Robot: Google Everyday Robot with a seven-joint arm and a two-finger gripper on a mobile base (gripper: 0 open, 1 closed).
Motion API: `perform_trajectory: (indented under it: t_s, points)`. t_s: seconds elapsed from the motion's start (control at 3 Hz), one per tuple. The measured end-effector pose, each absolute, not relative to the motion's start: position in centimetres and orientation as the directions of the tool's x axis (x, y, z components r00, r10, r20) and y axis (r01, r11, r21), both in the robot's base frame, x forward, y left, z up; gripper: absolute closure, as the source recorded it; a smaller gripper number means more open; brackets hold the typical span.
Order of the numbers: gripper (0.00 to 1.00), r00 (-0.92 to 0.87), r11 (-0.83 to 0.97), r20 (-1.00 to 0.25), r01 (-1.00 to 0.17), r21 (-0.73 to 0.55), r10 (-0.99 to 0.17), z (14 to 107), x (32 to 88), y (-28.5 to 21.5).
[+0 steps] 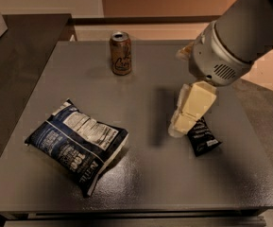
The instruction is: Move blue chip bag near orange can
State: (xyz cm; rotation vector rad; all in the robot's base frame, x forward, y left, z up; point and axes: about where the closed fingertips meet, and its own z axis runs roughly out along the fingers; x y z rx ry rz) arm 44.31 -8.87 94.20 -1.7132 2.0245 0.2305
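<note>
Far left first: the bag (77,145) lies flat on the table (174,183), down by the front-left corner. Its white label panel faces up, with white lettering across the navy. One end points toward the table's left edge, the other toward the front.

Moving right and back, there's the can (121,53), upright near the table's far edge, a little left of centre, silver top showing. It stands well apart from the bag, with bare table between the two.

Right of centre now: a dark shadow (158,115) lies on the table, and just beside it is the tool (179,126). It is cream-coloured and angled down and to the left, its tip well above the surface. Apart or together? Apart. It holds nothing and is well clear of both the bag and the can.

Tucked just to the right of the tool's tip is a small black wrapper (203,138), lying flat, its upper corner hidden behind the tool.

Further right, the grey arm (242,32) reaches in from the top-right corner, its rounded wrist above the tool.
</note>
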Motion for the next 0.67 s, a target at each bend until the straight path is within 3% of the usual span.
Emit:
perform_trajectory:
  t_s: [0.67]
  points:
    - [0.0,-0.013,0.078,-0.459,-0.989,-0.124,-0.888,90.1,43.1,-0.2]
